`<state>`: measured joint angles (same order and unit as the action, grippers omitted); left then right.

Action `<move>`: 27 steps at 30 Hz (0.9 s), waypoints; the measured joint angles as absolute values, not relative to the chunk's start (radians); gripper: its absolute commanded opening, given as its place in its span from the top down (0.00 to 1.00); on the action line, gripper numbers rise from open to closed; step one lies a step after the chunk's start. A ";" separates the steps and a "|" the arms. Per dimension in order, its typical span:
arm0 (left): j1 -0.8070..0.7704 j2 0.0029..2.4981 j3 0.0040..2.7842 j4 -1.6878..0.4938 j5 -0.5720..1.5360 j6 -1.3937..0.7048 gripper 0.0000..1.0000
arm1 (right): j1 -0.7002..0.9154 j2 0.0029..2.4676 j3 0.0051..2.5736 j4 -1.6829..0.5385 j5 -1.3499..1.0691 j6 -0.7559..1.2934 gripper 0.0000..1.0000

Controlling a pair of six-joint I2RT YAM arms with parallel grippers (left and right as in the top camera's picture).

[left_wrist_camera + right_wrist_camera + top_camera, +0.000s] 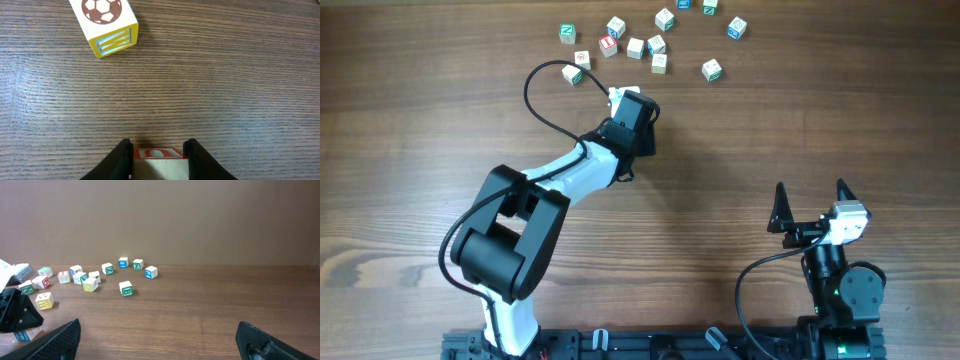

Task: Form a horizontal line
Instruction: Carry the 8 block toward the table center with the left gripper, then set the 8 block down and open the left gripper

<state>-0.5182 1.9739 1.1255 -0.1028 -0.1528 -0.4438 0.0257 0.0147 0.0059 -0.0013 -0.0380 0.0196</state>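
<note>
We're looking at a robotics lab bench here. A wood-grain tabletop (740, 150) fills the overhead view. Along the bottom edge runs a black mounting rail (660, 345) with two robot arms rising from it. The white-and-black left arm (555, 185) reaches toward the upper centre, and the black right arm (840, 290) sits at the lower right. A black cable (527, 93) loops off each one. In the right wrist view a plain brown wall (175, 220) backs the tabletop, with small letter cubes (90, 284) scattered at mid-left.
</note>
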 measured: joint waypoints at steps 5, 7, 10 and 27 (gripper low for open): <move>-0.518 1.974 1.126 -0.103 -0.153 -0.444 0.67 | 0.026 0.015 0.006 -0.001 -0.038 0.020 0.00; -0.518 1.974 1.126 -0.104 -0.153 -0.444 0.67 | 0.026 0.015 0.006 -0.001 -0.038 0.020 0.00; -0.519 1.974 1.126 -0.104 -0.161 -0.444 0.67 | 0.026 0.015 0.006 -0.001 -0.038 0.020 0.00; -0.519 1.974 1.126 -0.105 -0.178 -0.452 0.55 | 0.026 0.015 0.006 -0.001 -0.038 0.020 0.00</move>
<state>-0.5190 1.9739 1.1255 -0.1047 -0.1776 -0.4519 0.0257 0.0147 0.0059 -0.0013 -0.0380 0.0196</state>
